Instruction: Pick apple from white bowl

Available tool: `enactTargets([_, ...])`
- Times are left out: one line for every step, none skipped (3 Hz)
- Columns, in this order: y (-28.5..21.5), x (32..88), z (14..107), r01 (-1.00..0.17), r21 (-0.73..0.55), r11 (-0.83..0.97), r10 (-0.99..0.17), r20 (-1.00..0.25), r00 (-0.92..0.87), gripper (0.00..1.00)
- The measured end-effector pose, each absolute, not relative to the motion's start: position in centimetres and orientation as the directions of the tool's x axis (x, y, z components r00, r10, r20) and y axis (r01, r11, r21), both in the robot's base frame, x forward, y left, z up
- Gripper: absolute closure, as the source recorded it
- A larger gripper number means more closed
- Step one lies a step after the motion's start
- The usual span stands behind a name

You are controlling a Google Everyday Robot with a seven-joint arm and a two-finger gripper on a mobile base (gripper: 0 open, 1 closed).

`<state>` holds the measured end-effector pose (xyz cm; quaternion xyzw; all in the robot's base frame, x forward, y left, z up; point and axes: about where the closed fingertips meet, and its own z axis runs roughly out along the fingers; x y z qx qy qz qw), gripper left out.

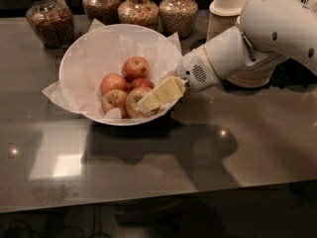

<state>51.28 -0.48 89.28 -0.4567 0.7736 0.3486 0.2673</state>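
Dark, glossy table with grain-filled jars along its far edge. The paper-lined white bowl stands left of centre. The apple lies at the bowl's near right, among redder apples. The gripper, reaching in from the right, touches the apple; whether it grips the apple cannot be told.

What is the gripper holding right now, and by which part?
Cannot tell: the gripper is in the white bowl, against the front apple; no hold shows.
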Motion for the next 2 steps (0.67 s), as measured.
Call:
enactTargets([1.1,52.0,88.6,-0.890,0.336,0.309,-0.521,-0.723,-0.454,0.25])
enactTargets([2.1,52.3,88.0,-0.882,0.378,0.282,-0.517,-0.715,-0.471,0.06])
